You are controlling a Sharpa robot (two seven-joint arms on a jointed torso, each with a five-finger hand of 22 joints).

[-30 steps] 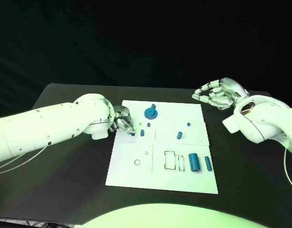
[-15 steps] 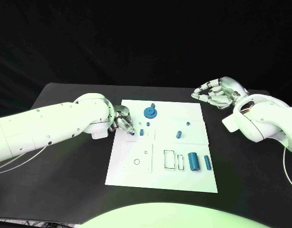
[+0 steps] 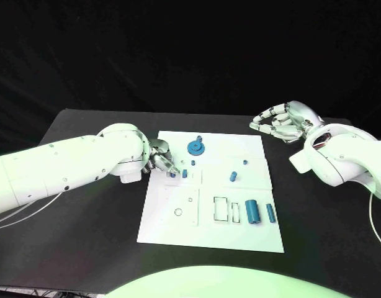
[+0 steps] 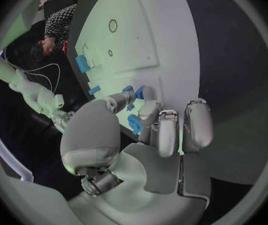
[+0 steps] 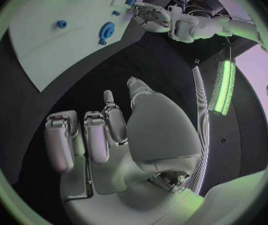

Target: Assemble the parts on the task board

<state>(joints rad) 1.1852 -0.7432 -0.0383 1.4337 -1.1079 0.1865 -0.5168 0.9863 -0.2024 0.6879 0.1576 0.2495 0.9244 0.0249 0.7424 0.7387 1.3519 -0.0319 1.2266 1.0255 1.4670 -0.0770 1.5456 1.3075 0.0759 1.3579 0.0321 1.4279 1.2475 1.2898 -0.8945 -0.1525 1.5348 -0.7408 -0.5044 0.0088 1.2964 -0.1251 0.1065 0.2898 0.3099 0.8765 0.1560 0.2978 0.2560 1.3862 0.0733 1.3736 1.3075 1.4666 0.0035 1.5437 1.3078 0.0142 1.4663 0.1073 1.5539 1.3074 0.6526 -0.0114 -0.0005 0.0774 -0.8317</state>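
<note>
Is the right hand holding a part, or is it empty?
Empty. The right hand hovers over the black table off the white board, fingers curled in with nothing blue between them in the right wrist view.

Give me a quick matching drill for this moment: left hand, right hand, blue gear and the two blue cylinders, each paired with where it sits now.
Things:
1. left hand
2. right hand
3. blue gear
4. two blue cylinders

Places:
A. far end of the task board
B. near right part of the board
C. off the board, above the black table
D. at the board's left edge, by small blue parts

Pairs: 1-D, 2-C, 3-A, 4-B
</note>
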